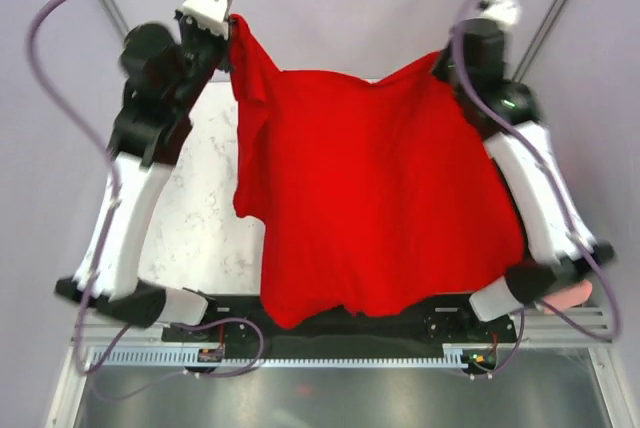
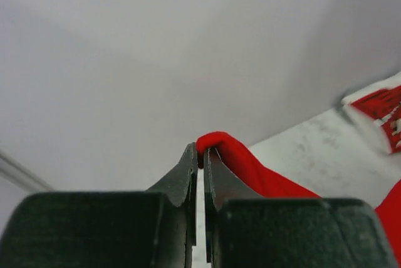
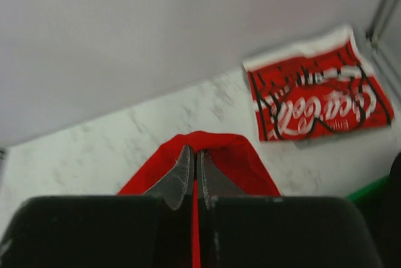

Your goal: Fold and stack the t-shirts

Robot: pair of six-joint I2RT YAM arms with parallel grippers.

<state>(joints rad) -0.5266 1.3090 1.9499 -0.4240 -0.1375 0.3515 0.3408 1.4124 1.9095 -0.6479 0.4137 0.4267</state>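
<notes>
The plain red t-shirt [image 1: 370, 198] hangs spread out between both raised grippers, above the white marble table [image 1: 205, 218]. My left gripper [image 1: 228, 30] is shut on its upper left corner; the pinched cloth [image 2: 216, 143] shows at the fingertips in the left wrist view. My right gripper [image 1: 447, 56] is shut on the upper right corner, with cloth [image 3: 216, 143] draped over the fingers in the right wrist view. The Coca-Cola t-shirt [image 3: 316, 96] lies folded on the table; in the top view the hanging shirt hides it.
The hanging shirt covers most of the table in the top view. Both arms [image 1: 145, 138] stand raised at the table's left and right sides. A metal frame rail [image 1: 330, 356] runs along the near edge. A green object's edge [image 3: 369, 190] shows by the folded shirt.
</notes>
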